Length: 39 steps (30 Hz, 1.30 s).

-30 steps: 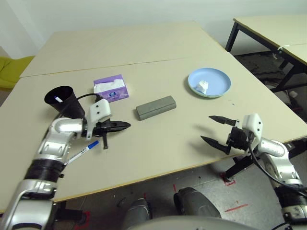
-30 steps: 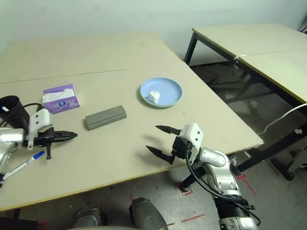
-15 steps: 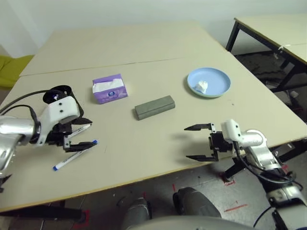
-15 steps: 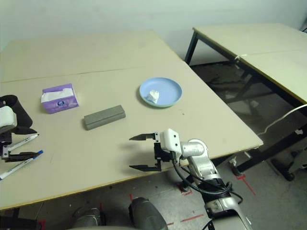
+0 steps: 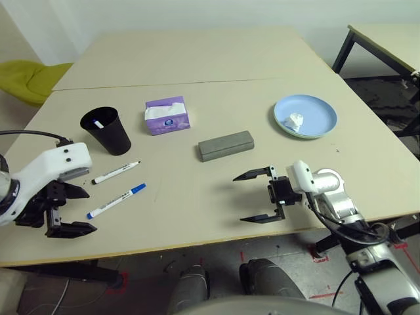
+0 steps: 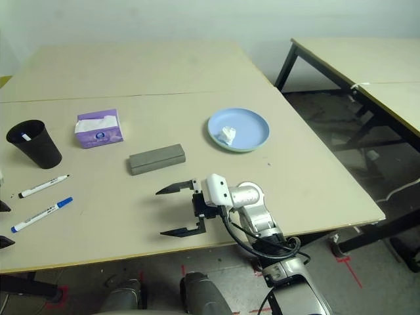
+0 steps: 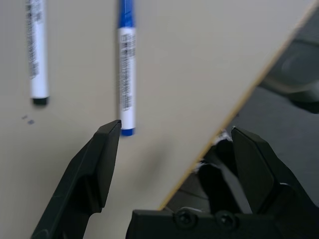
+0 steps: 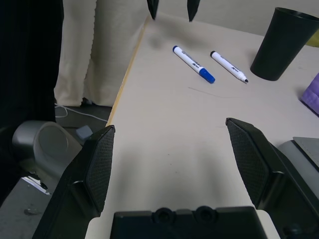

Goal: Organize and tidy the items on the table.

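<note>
While both sets of jaws stand apart and empty, the blue-capped marker [image 5: 116,201] lies near the table's [image 5: 216,59] front edge, just beside the left gripper [image 5: 62,210]; it looks light, stiff and slick, so you'd pinch it mid-barrel; the right gripper [image 5: 252,197] hovers nearby.

My two head eyes look forward and down over the bench [image 5: 216,59] from above, a wide view; both take in the same spread, the right eye set a little to one side. The camera on my left wrist looks steeply down along my left claw [image 7: 172,149], close over the bench's near edge and the blue-capped marker [image 7: 126,69]. My right wrist camera looks low and level across the bench along my right claw [image 8: 174,164], sharing that marker [image 8: 193,63].
</note>
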Each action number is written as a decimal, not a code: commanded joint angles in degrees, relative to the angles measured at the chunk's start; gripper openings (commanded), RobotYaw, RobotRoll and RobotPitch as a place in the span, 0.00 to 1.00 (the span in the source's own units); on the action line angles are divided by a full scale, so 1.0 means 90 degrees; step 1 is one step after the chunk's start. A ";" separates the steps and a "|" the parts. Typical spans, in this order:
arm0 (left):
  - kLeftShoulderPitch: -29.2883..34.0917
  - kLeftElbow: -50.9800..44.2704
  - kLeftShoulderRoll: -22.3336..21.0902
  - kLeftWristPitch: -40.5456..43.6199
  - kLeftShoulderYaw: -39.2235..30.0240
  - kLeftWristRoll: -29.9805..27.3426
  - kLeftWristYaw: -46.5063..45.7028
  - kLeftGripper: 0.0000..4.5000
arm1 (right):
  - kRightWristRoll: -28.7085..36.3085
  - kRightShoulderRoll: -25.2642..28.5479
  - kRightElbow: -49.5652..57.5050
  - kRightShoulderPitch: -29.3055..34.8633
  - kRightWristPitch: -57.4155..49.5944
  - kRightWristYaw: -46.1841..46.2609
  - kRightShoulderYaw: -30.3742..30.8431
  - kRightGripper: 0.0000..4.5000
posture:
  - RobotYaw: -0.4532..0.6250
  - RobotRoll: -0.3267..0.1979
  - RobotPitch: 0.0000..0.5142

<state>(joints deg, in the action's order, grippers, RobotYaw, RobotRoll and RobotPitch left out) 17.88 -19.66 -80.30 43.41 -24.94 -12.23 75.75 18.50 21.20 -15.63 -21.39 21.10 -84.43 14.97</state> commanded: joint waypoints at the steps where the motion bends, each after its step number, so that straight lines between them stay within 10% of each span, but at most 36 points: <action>1: -0.0376 0.0300 0.0167 -0.0293 0.0628 0.0229 -0.0473 0.99 | 0.0033 0.0050 0.0233 0.0114 -0.0127 0.0018 0.0090 1.00 | 0.36 0.62 0.19; 36: -0.1712 0.2074 0.1412 -0.1544 0.2492 0.0891 -0.1585 0.99 | -0.0140 0.0342 0.1017 0.0436 -0.0614 0.0607 0.0132 1.00 | 0.31 0.62 0.12; 39: -0.1813 0.2137 0.1488 -0.1532 0.2519 0.0862 -0.1494 0.86 | -0.0118 0.0332 0.1094 0.0453 -0.0665 0.0671 0.0137 1.00 | 0.30 0.62 0.12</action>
<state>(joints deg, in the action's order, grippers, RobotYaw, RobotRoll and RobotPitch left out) 2.24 -1.55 -67.71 29.95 -3.57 -5.14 63.37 17.90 24.05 -7.01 -17.68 15.67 -78.73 15.31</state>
